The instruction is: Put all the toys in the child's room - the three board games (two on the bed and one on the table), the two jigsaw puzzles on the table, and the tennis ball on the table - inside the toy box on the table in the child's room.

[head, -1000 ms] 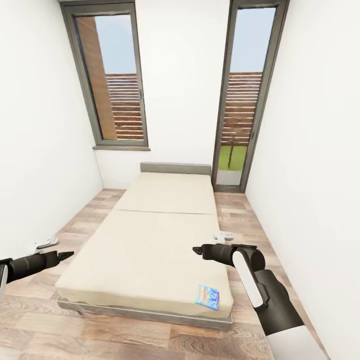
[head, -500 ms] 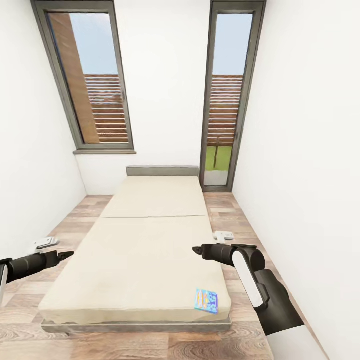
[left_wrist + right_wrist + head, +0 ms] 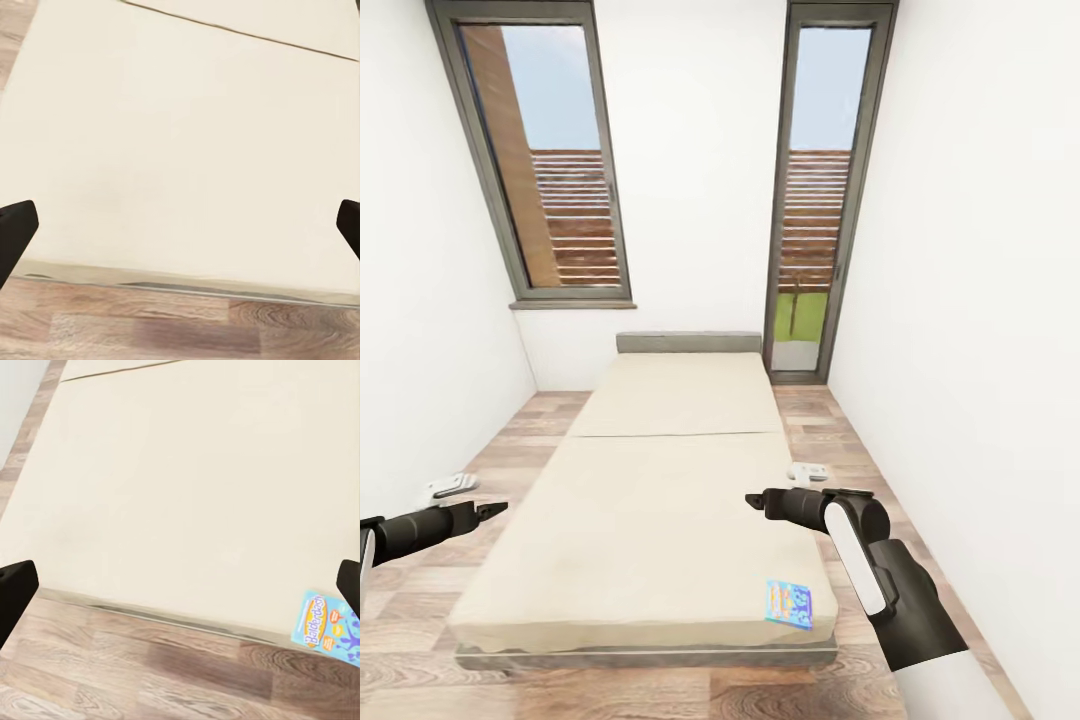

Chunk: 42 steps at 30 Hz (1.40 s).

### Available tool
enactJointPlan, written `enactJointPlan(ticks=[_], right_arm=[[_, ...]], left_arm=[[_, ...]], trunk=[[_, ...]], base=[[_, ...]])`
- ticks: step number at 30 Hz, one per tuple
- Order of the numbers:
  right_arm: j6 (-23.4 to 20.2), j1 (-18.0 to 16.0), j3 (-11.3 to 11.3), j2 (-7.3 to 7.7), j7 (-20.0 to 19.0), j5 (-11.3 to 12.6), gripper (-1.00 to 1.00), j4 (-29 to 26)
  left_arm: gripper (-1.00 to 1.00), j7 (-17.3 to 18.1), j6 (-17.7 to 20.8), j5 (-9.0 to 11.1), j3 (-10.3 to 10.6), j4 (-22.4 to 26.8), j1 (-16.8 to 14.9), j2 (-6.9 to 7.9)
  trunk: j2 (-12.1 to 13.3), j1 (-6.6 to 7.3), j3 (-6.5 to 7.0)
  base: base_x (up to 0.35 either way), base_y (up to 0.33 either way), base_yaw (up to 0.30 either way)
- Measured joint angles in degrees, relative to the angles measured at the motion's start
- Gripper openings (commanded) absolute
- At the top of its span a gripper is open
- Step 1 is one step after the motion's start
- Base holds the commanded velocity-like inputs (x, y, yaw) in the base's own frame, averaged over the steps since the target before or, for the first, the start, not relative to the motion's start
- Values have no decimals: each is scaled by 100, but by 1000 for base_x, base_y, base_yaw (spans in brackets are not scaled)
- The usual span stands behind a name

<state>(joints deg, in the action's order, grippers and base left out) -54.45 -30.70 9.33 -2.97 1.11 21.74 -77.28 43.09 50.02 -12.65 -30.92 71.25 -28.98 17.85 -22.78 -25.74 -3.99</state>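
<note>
A light blue board game (image 3: 789, 604) lies flat on the bed (image 3: 660, 480), at its near right corner. Both grippers, left (image 3: 495, 510) and right (image 3: 755, 499), hover apart, released and empty.

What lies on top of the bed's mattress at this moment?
One light blue board game lies flat near the foot corner of the bed on the robot's right. The rest of the mattress looks bare. Nothing hides its surface.

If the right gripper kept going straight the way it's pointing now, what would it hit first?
Most likely the bed: the right gripper, open and empty, looks down along its fingers onto bare mattress. The board game lies off to one side of that line. Depth is hard to judge.
</note>
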Motion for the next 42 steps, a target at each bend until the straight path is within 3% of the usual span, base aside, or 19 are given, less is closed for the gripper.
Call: enactJointPlan(ticks=[18,27,32,37,42], right_arm=[[-6,0,-45,0,-24,15,100,4],[-9,0,-410,0,-25,32,100,31],[-6,0,-672,0,-42,242,100,196],[3,0,-771,5,-49,609,100,335],[184,0,-806,27,-51,735,100,373]], left_arm=[[100,0,1,1,0,5,0,0],[100,0,0,3,0,18,-3,0],[100,5,-1,2,0,30,-1,0],[100,75,-2,3,0,33,2,0],[100,216,-3,-3,0,33,0,10]], trunk=[[0,0,0],[0,0,0],[0,0,0],[0,0,0],[0,0,0]], base=[[0,143,0],[0,135,0],[0,18,0],[0,4,0],[0,1,0]])
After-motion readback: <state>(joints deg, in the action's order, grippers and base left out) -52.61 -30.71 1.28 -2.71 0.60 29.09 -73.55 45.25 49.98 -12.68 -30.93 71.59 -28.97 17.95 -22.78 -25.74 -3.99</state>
